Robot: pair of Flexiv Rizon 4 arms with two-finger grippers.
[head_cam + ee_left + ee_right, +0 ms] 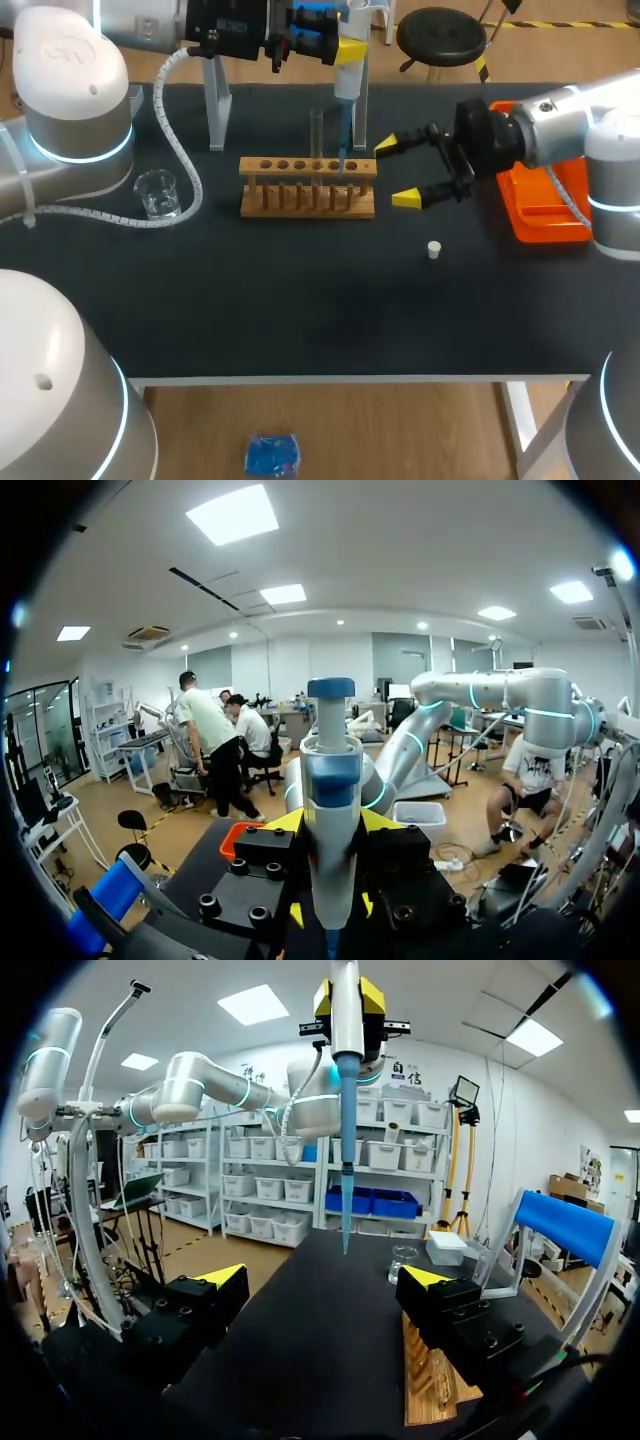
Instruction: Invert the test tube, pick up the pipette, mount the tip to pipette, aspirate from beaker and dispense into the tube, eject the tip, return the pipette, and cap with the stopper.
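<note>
My left gripper (335, 45) is shut on the pipette (348, 70), held upright high over the wooden rack (308, 187). The pipette's blue tip (342, 140) points down beside the clear test tube (317, 130), which stands upright in the rack. In the left wrist view the pipette (331, 780) rises between my yellow fingertips (285, 825). My right gripper (398, 171) stands open just right of the rack, with nothing between its fingers. In the right wrist view the right gripper (325, 1280) is wide apart, with the blue tip (347, 1160) hanging ahead. The glass beaker (158, 193) stands at the left. A small white stopper (434, 250) lies right of centre.
An orange tray (545, 210) sits at the right edge under my right arm. A white pipette stand (216, 105) rises behind the rack's left end. The left arm's cable (185, 165) drapes around the beaker. The rack (430, 1380) lies beside the right gripper's finger.
</note>
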